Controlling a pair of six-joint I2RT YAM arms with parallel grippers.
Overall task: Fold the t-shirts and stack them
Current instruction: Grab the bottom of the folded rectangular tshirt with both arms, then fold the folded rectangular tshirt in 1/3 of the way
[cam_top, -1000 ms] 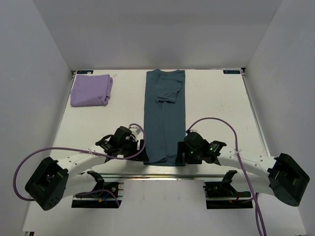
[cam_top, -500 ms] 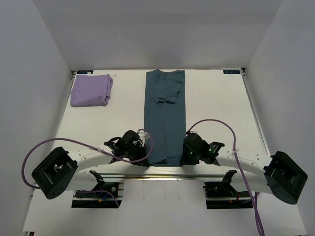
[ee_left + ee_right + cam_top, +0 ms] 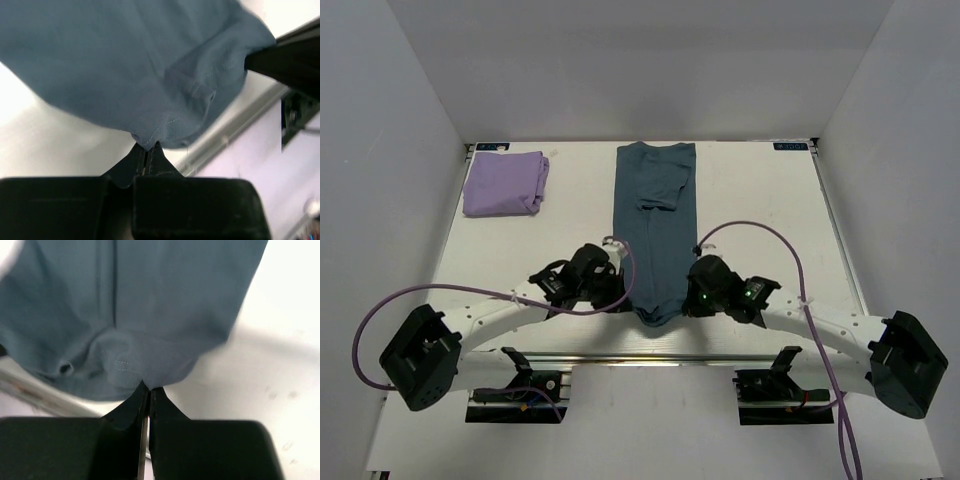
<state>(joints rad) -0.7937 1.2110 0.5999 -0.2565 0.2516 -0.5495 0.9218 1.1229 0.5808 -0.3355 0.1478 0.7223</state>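
The dark slate-blue t-shirt (image 3: 655, 215) lies as a long narrow strip down the middle of the table, collar at the far edge, one sleeve folded onto it. Its near hem is lifted and bunched between both grippers. My left gripper (image 3: 625, 297) is shut on the hem's left corner (image 3: 150, 142). On the right corner (image 3: 145, 382) my right gripper (image 3: 688, 296) is shut too. The lavender t-shirt (image 3: 503, 183) sits folded at the far left corner, well away from both arms.
Purple cables (image 3: 760, 235) loop over both arms. A metal rail (image 3: 650, 355) runs along the table's near edge in front of the hem. Grey walls close in the white table (image 3: 760, 190) on three sides.
Both grippers have closed on the near hem corners and moved up and away from the near edge. The hem has risen off the table and bunched.
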